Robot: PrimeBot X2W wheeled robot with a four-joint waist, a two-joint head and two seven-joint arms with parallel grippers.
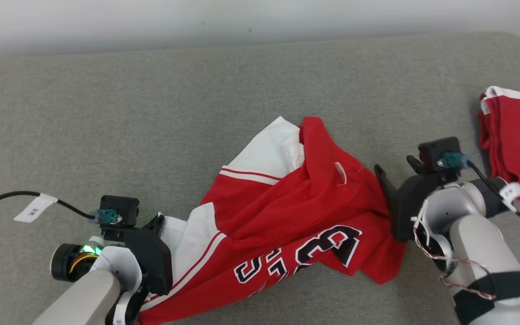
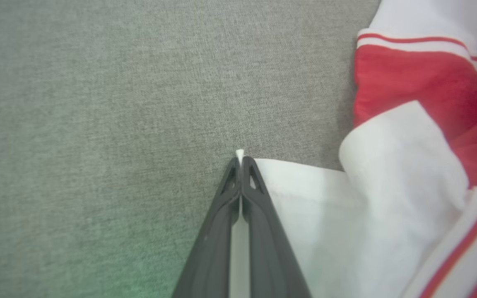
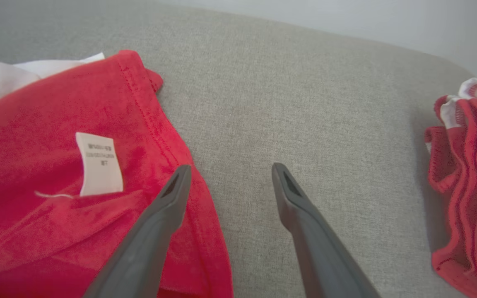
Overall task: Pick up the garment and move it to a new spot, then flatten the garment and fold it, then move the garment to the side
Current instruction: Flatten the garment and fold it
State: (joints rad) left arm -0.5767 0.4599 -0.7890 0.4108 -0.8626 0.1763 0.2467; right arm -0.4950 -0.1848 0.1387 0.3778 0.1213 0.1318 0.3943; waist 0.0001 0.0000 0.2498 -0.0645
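Head view: the red-and-white garment lies crumpled on the middle of the table. It shows black-and-white numerals, a 3 and perhaps a 5. The left hand sits at the garment's white end. The right hand sits at its red edge, with the forearm angled inward.

Left wrist view: the fingers are clamped together on the white hem.

Right wrist view: the fingers stand apart, one over red cloth near a white label whose print is blurred.
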